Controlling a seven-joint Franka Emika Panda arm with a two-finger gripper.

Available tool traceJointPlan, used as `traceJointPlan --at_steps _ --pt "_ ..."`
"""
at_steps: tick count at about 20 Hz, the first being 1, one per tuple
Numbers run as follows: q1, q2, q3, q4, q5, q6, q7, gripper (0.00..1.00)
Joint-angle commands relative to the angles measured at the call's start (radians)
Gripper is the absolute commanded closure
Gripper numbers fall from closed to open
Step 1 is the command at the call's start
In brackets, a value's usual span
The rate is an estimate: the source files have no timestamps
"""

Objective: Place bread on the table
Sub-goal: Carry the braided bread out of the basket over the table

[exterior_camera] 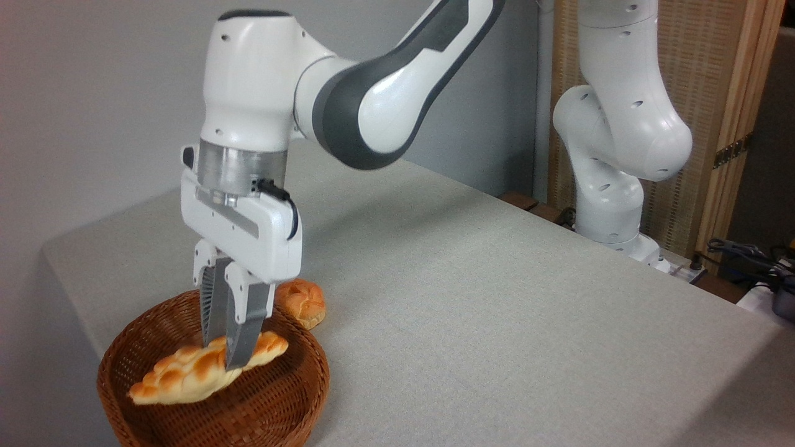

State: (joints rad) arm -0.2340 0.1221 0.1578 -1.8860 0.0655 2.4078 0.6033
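Notably, several items are only partly visible. The wicker basket [273, 397] is cut off by the lower frame edge, so its base cannot be inspected. The small round roll [302, 302] sits on the table [497, 298] just behind the basket rim, its left portion hidden by the gripper [225, 352] body. The arm's upper links run out of the top of the frame. The gripper's fingertips overlap the bread [186, 372], so the exact contact line is hard to make out.

The bread is a long braided loaf, golden-brown with paler creases and tapered ends. It lies inside the basket, tilted, its right end higher and near the rim, its left end lower. The two fingers stand tilted, drawn close together and clamped across the loaf right of its middle. Whether the loaf is touching the basket floor cannot be determined.
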Motion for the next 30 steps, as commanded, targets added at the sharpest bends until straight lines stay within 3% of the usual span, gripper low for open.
traceJointPlan --at_steps 1,7,10,21,22,23,24,30 --pt "-0.002 -0.076 -0.004 -0.010 0.000 -0.125 0.007 0.60" --pt "-0.002 -0.157 -0.011 -0.015 -0.006 -0.370 0.012 0.56" --pt "-0.002 -0.180 -0.011 -0.033 -0.050 -0.455 0.015 0.56" --pt "-0.015 -0.249 -0.007 -0.208 -0.062 -0.446 0.042 0.51" --pt "-0.015 -0.246 -0.007 -0.212 -0.062 -0.446 0.044 0.35" --pt "-0.015 -0.240 -0.007 -0.217 -0.062 -0.446 0.044 0.06" --pt "-0.016 -0.239 -0.007 -0.217 -0.062 -0.444 0.044 0.00" --pt "-0.039 -0.222 -0.007 -0.220 -0.062 -0.475 0.050 0.00"
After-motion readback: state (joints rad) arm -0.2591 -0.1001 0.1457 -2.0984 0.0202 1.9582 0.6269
